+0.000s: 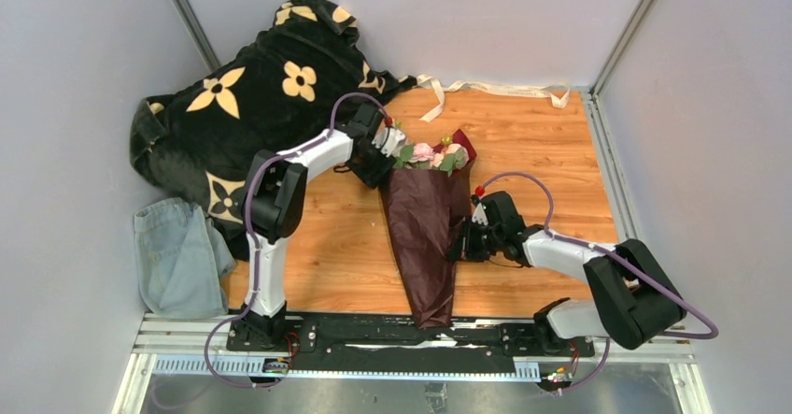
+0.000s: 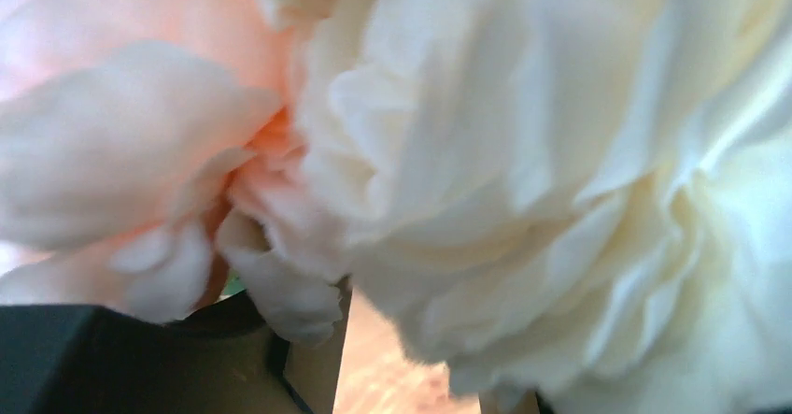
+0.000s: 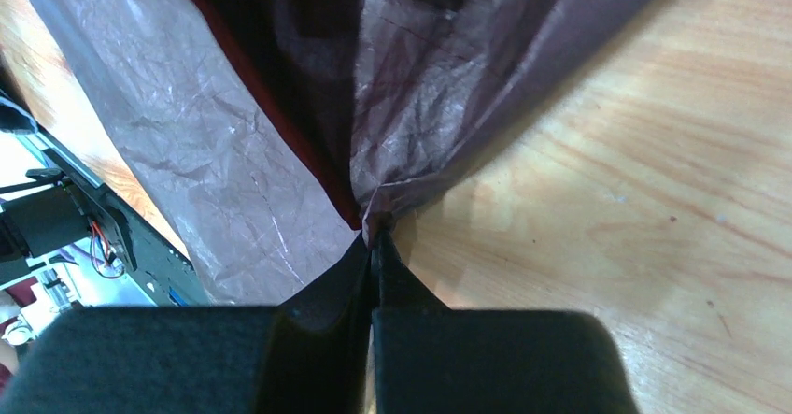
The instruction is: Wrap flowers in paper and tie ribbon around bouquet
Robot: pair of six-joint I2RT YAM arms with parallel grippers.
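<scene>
- Maroon paper (image 1: 425, 232) wraps the flowers (image 1: 431, 155) as a cone mid-table; the right gripper (image 3: 376, 238) pinches its edge.
- Left gripper (image 1: 388, 141) sits at the blooms; gripping or not, I cannot tell.
- Risk: a hard tug could tear the thin paper or unroll it.
- Ribbon (image 1: 495, 88) lies at the far edge of the wooden table (image 1: 551, 162); grey walls (image 1: 84, 78) around.

The top camera looks down from behind my bases on the whole table (image 1: 523, 152), bouquet (image 1: 425, 236) at centre. My left wrist camera sits right against the flowers (image 2: 523, 171) at the bouquet's far end; my right one peers along my fingers (image 3: 411, 292), close on the paper (image 3: 215, 171) at its right edge.
</scene>
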